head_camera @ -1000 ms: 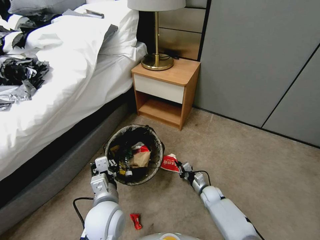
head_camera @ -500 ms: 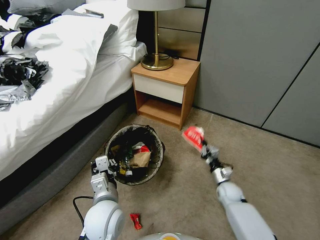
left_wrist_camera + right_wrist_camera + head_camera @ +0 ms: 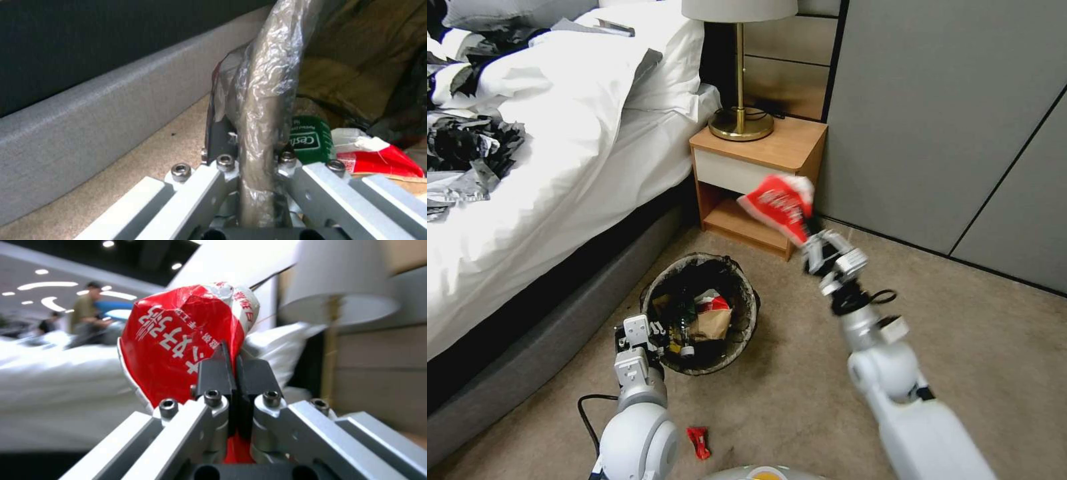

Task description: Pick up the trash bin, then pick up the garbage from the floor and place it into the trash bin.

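The trash bin (image 3: 747,320), a round bucket with a dark bag liner over its rim, sits low by the bed with wrappers and a small bottle inside. My left gripper (image 3: 650,333) is shut on the bin's near rim (image 3: 262,110), its jaws clamped on the plastic-wrapped edge. High in the air to the right of the bin, in front of the nightstand, my right gripper (image 3: 812,237) is shut on a red-and-white snack packet (image 3: 777,203) (image 3: 178,340). A small red wrapper (image 3: 698,443) lies on the carpet near my base.
A white bed with a grey base (image 3: 540,347) runs along the left. A wooden nightstand (image 3: 757,183) with a brass lamp (image 3: 740,123) stands behind the bin. Grey wall panels (image 3: 947,120) close the right side. Open carpet (image 3: 994,347) lies to the right.
My right arm has lifted the red-and-white packet from beside the bin's rim at floor level up and away, high to the right. The left gripper has kept its hold on the bin.
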You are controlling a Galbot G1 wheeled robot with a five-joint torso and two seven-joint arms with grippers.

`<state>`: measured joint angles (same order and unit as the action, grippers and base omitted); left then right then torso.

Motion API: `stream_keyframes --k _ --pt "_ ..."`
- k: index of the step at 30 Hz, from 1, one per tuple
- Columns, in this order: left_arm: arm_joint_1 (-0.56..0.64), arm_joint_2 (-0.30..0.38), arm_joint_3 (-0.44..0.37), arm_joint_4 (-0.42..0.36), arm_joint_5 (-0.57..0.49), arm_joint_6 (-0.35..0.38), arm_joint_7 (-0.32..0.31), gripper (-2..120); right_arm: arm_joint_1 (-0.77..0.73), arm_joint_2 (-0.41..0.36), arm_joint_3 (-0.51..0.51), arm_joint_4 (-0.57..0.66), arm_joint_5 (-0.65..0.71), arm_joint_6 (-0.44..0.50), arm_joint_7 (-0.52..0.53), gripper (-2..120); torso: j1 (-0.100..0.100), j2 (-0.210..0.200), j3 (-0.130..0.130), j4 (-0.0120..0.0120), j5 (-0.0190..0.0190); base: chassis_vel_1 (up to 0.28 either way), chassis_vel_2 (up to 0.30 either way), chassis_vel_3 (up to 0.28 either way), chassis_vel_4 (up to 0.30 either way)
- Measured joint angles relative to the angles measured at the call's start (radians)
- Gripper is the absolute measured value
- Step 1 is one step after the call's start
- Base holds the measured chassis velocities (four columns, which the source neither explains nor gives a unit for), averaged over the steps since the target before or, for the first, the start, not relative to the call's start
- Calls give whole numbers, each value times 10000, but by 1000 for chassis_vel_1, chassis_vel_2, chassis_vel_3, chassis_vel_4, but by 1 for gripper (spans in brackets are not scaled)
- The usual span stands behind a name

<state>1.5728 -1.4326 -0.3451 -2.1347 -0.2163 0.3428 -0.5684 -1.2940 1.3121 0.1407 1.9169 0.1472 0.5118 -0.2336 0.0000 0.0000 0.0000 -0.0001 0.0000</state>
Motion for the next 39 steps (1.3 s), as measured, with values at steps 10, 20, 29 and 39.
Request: stream_keyframes --k 10,20,29,39 --pt "37 -19 70 -47 33 2 0 0 304 285 -1416 -2071 -718 313 33 0 0 0 0 2 -2 0 0 0 0" --pt "53 -69 129 -144 62 0 10 0 1092 660 -1330 -4078 -628 360 181 0 0 0 0 1 -1 0 0 0 0" --pt "95 -70 135 -256 80 -9 22 0 1241 718 -1475 -4417 -727 -58 614 3 0 0 0 1 0 0 0 0 0" --pt "86 -78 138 -270 80 -9 25 0 1168 707 -1621 -4371 -911 -110 656 35 -1 0 0 1 -1 0 0 0 0"
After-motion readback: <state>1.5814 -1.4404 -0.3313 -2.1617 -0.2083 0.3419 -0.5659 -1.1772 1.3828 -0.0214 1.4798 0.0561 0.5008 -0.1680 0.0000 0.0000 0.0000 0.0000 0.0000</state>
